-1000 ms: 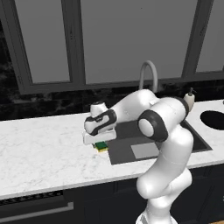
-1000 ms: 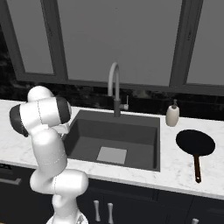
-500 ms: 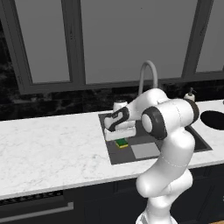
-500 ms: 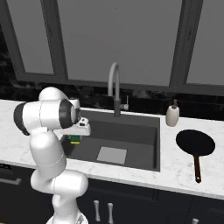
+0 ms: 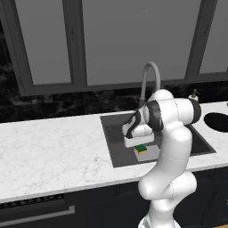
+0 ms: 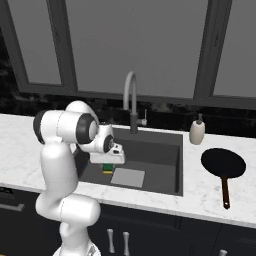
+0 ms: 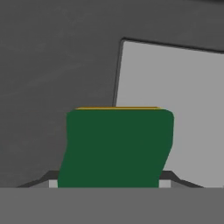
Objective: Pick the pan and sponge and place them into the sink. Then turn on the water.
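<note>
Hanging over the sink point(image 6: 165, 170), the pincer point(image 5: 140, 147) grips the sponge point(image 7: 116, 146) between its jaws, seemingly ready to drop it inside.

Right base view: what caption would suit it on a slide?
End effector holds sponge over sink; pan waits.

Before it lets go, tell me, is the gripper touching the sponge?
Touching. In the hand view the sponge sits squarely between the gripper fingertips, held above the sink floor.
</note>
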Tool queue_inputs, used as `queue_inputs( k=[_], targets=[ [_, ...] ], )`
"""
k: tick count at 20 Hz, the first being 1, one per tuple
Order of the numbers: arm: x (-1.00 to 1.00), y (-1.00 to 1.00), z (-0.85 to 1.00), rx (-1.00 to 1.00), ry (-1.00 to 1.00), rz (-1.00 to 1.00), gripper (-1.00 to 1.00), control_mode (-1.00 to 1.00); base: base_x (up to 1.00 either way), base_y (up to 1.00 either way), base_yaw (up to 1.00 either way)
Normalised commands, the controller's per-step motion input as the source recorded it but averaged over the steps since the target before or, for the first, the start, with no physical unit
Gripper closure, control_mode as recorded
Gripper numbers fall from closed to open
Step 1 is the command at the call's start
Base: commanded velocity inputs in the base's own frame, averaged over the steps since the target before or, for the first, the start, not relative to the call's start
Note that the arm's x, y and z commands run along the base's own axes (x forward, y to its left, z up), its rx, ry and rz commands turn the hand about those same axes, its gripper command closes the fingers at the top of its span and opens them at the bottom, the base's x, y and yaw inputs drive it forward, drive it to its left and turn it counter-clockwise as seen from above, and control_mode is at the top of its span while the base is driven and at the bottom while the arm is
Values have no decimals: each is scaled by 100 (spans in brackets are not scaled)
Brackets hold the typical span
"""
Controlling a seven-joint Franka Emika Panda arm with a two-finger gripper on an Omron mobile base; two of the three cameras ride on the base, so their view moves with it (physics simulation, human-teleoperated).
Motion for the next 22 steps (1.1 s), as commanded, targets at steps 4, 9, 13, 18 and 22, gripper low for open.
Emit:
queue_inputs(
  k=[4,9,13,18,22],
  targets=[
    [5,-12,-69,0,0,0,100,-100,0,0,0],
    [8,0,-54,0,0,0,100,-100,0,0,0],
    [13,0,-41,0,0,0,100,-100,0,0,0],
    [9,0,-22,0,1,0,100,-100,0,0,0],
    [0,6,-23,0,1,0,-100,-100,0,0,0]
  ],
)
